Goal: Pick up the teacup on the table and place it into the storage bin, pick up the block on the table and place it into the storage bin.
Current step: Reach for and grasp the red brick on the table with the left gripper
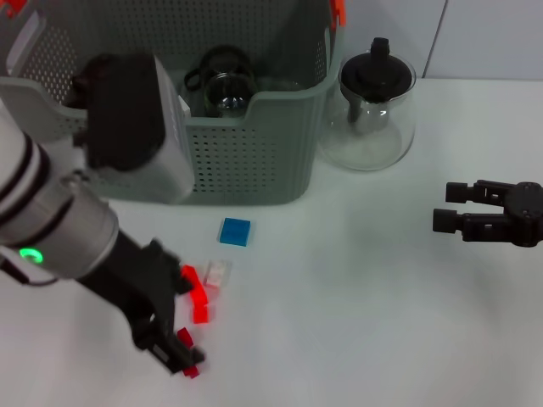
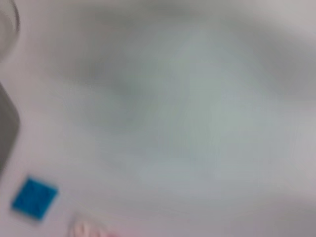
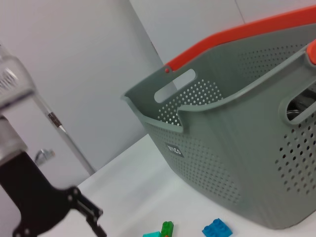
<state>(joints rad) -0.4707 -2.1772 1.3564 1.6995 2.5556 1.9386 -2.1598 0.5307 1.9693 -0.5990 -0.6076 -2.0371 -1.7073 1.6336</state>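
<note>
In the head view we see the storage bin (image 1: 246, 161) filling the upper left of the frame on the white table (image 1: 356, 280), with a glass teacup (image 1: 227, 91) already lying inside it against the front wall. A glass teapot (image 1: 370, 106) with a black lid stands just right of the bin. The blue block (image 1: 235, 231) lies flat on the table below the bin's front wall, apart from it. At lower left the left gripper (image 1: 188, 326) hovers open above the tabletop over small red and pale pieces (image 1: 204, 292) (its fingers grip nothing). At the right edge the right gripper (image 1: 450, 206) hovers over bare table, its two black fingers spread and holding nothing. In the left wrist view the blue block (image 2: 34, 198) shows at the lower left on blurred tabletop. In the right wrist view the bin (image 3: 237, 148) fills the right side, orange trim along its rim, and the blue block (image 3: 217, 228) sits at the bottom edge beside green pieces (image 3: 165, 230).
</note>
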